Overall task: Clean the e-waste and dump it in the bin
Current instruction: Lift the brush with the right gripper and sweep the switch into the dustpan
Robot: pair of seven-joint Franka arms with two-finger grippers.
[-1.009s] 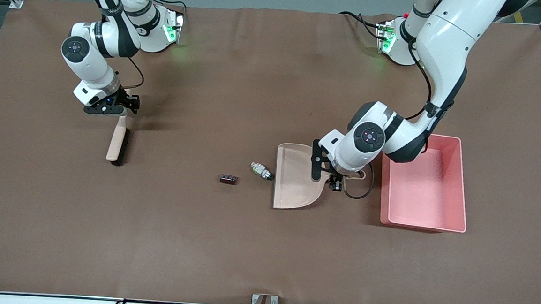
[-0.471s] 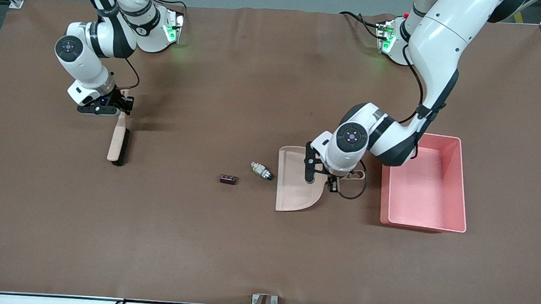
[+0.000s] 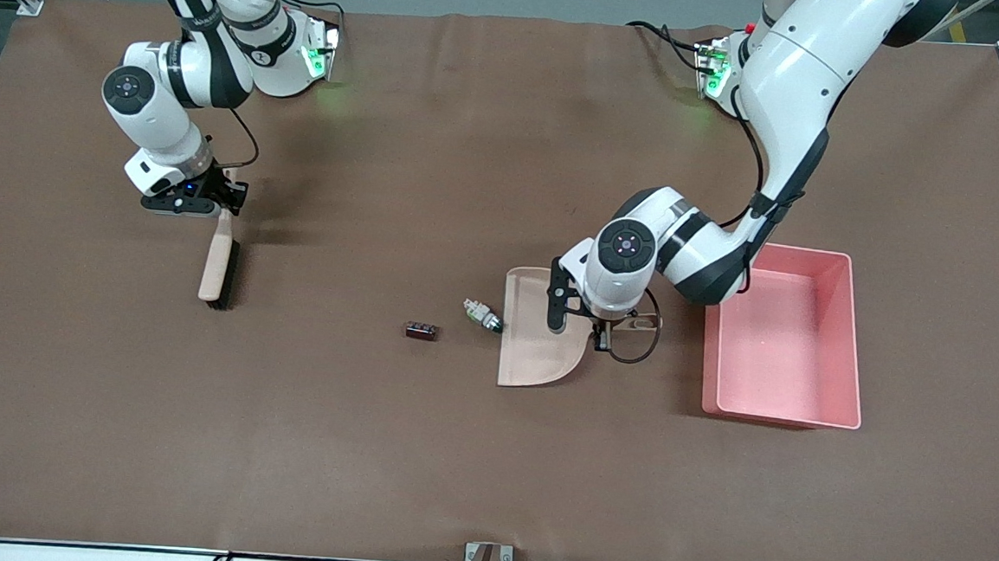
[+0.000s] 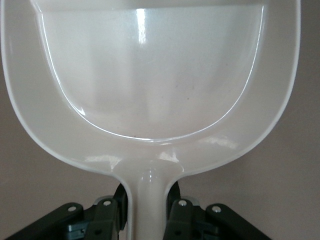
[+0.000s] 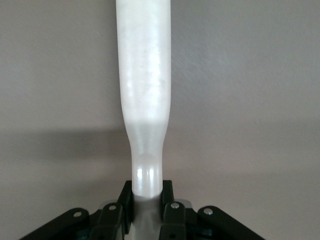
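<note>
The left gripper [image 3: 605,329] has its jaws clenched on the handle of the beige dustpan [image 3: 538,335], whose open edge lies just beside the silver-white cylindrical part [image 3: 483,315]. The dark rectangular block [image 3: 421,331] sits on the worktop [image 3: 420,449] near that part, farther from the jaws. The pink bin [image 3: 784,337] stands near the left gripper, toward the left arm's end. The right gripper [image 3: 222,203] has its jaws clamped on the brush [image 3: 220,262] handle.

front: high, facing robots | wrists: close over held handles
</note>
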